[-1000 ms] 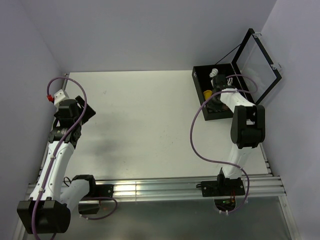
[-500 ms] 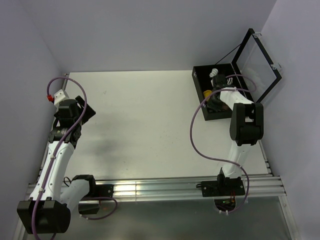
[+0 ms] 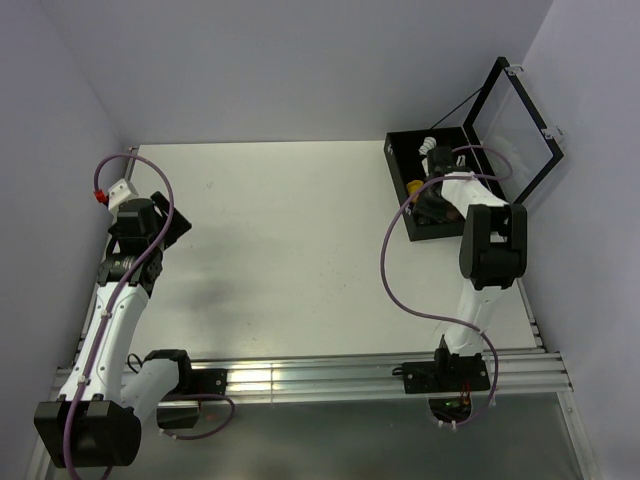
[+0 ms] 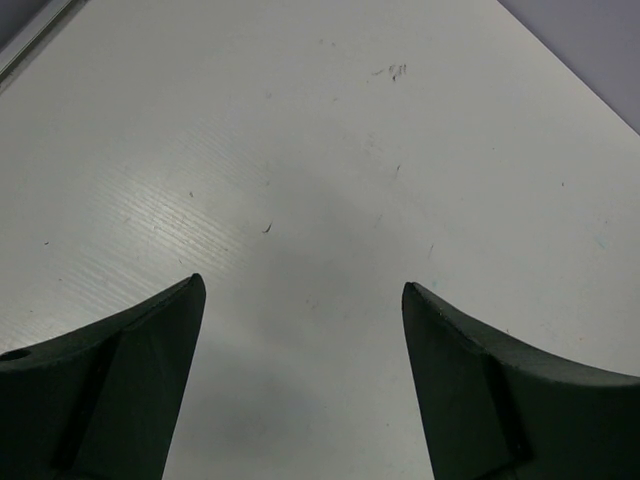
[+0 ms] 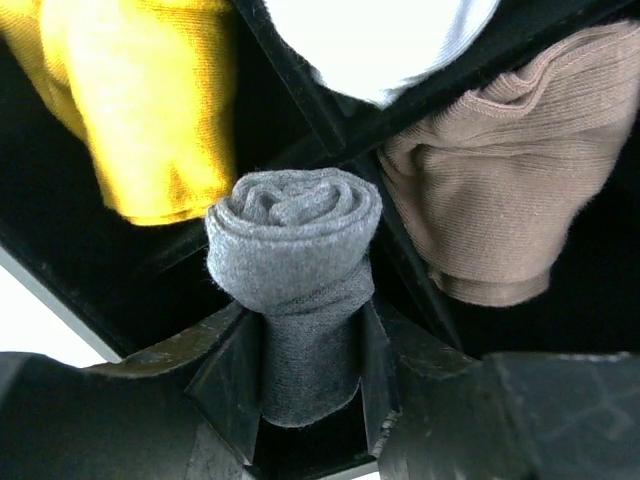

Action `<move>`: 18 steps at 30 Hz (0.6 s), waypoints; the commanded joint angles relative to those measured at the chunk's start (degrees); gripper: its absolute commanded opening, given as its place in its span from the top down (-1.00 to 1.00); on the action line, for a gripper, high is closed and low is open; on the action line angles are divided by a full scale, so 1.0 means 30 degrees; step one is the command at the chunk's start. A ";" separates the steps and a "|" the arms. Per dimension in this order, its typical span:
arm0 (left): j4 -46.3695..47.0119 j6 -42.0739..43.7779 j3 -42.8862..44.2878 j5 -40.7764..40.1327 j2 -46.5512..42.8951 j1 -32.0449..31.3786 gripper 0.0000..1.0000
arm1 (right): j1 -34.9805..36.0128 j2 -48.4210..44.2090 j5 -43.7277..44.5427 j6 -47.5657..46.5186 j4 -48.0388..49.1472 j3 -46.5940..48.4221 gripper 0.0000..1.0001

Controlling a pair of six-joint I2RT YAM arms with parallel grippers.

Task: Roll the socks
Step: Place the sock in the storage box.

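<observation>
L arm (image 3: 118,290) sits folded at the left of the top view, elbow low near the rail, wrist up by the wall over the counter (image 3: 300,230). Its jaws stand wide open w/ nothing between them. The L wrist cam shows only bare counter between the two dark fingers (image 4: 100,390).

R arm (image 3: 488,250) runs up the right side, forearm bent left, wrist tipped down into the black box (image 3: 396,180) at upper right. The clear lid (image 3: 515,125) is propped open behind it. From above we can't see what the R jaws hold, since the arm covers it. Only the yellow sock (image 3: 415,187), a striped bundle (image 3: 428,146) & parts of other bundles show there.

The R wrist cam fills that in: jaws closed on the grey sock (image 5: 295,235), rolled tight, spiral end pointing into the box by a black divider (image 5: 300,95). In that frame the yellow sock is upper left, a tan bundle (image 5: 500,190) right, a white bundle (image 5: 380,40) top.
</observation>
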 commanded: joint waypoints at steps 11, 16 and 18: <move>0.0524 0.0390 -0.0183 0.0232 -0.0268 0.0091 -0.69 | 0.0405 -0.2208 -0.1165 0.0386 -0.1399 0.0286 -0.02; 0.0524 0.0390 -0.0242 0.0144 -0.0356 0.0091 -0.69 | 0.0405 -0.2064 -0.0843 0.0532 -0.1106 0.0169 0.10; 0.0524 0.0390 -0.0242 0.0085 -0.0356 0.0091 -0.69 | 0.0405 -0.1800 -0.0726 0.0503 -0.1048 -0.0005 0.18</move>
